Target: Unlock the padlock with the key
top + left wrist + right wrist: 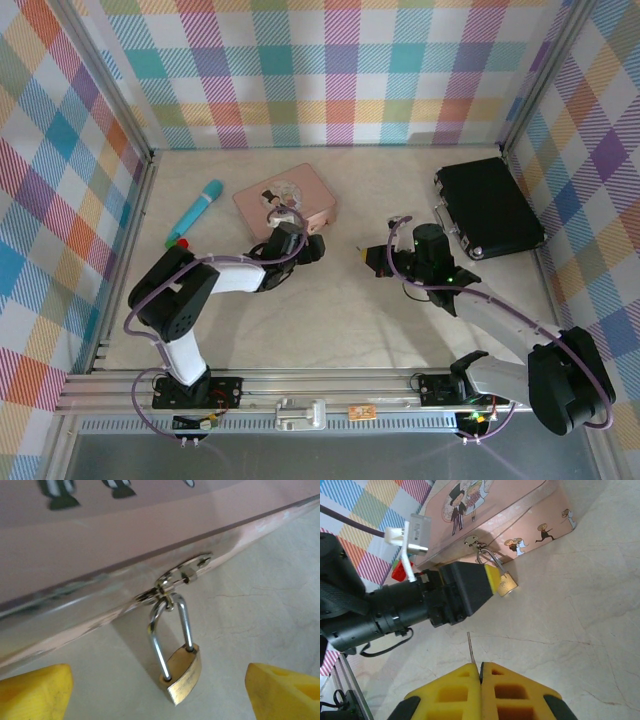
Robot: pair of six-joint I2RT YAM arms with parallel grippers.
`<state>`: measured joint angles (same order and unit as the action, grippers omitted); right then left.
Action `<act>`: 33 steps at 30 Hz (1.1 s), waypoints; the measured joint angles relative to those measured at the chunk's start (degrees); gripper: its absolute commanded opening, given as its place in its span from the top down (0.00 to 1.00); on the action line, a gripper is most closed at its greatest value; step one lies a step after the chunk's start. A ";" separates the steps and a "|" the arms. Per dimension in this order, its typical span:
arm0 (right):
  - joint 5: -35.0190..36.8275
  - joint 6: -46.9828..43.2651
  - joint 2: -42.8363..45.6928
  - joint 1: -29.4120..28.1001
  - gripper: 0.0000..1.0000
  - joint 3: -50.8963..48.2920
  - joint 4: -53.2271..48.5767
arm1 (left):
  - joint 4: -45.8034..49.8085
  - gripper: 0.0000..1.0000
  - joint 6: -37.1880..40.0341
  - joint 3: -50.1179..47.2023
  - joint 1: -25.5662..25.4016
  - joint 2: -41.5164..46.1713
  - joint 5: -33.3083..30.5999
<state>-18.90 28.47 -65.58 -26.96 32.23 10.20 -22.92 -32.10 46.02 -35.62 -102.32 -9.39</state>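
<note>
Widely parted, left jaws flank the padlock (182,672) untouched; right jaws clamp the key (470,648); marbled bench (330,335), plaid walls (320,70).

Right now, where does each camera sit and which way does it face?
Top external: above, behind the arms, looking down at the table; both arms show.
Left wrist: on left arm, faces the padlock; open left gripper flanks it.
Right wrist: on right arm, faces the pink tin; right gripper shut on the key.
Both wrist views share the padlock.

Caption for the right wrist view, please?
Right gripper shut on the key, short of the padlock hanging from the clasp of the pink tin.
</note>
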 measured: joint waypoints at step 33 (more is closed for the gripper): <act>-2.91 4.63 -6.32 1.51 1.00 -1.73 7.19 | -9.14 0.96 -7.23 3.93 -3.26 -10.10 -10.80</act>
<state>-21.80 33.10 -71.90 -25.45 30.50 17.39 -32.05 -39.33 49.95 -38.87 -112.42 -20.18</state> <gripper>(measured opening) 0.045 0.189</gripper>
